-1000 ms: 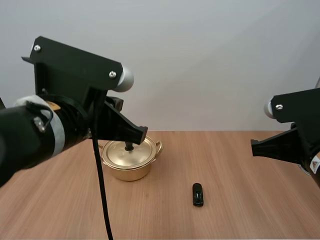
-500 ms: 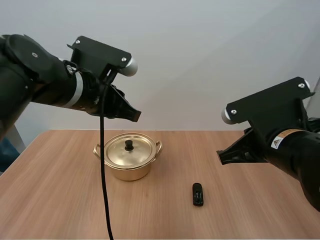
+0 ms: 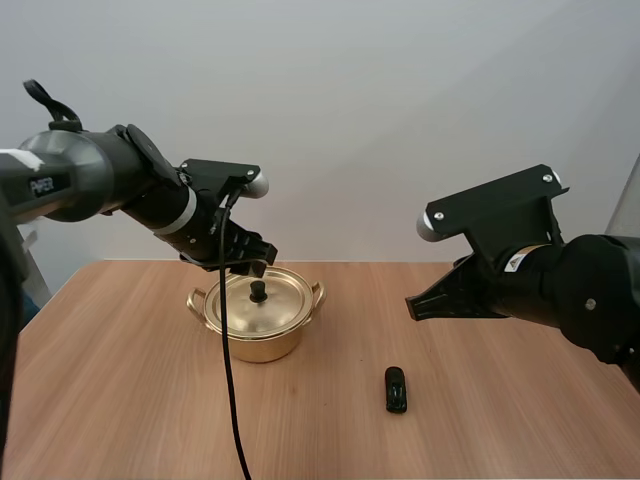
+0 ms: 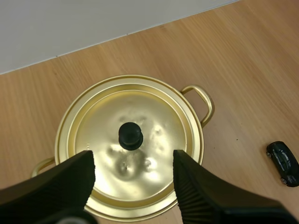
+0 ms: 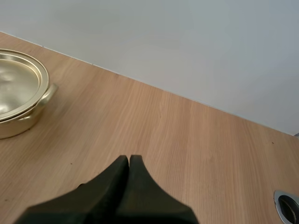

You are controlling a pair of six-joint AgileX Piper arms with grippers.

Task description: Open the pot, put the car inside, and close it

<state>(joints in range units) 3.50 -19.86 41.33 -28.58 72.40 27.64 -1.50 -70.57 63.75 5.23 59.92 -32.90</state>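
While the lid [image 4: 154, 140] still sits on the pot [image 3: 262, 335], no step of the task is complete: opening, loading and closing are all left to do. The left fingers [image 4: 196, 186] stand wide apart over the lid, one on each side of the black knob [image 4: 130, 136] and clear of it, holding nothing. Judged from this, their stance suits a grasp on the knob. The right fingers [image 5: 126, 177] lie pressed together as one dark wedge, empty, raised above the surface [image 3: 500, 400] to the right of the pot. The car [image 3: 396, 388], small and black, lies on the surface to the right of the pot and nearer the arms' bases, well apart from the pot and from both sets of fingers.

The pot's interior is hidden by the lid. How high above the knob the left fingertips hang cannot be told with confidence. The car's detail, including which end is its front, is too small to make out. A metal ring [image 5: 287, 205] set in the surface beyond the right fingers is cut off at the frame edge.
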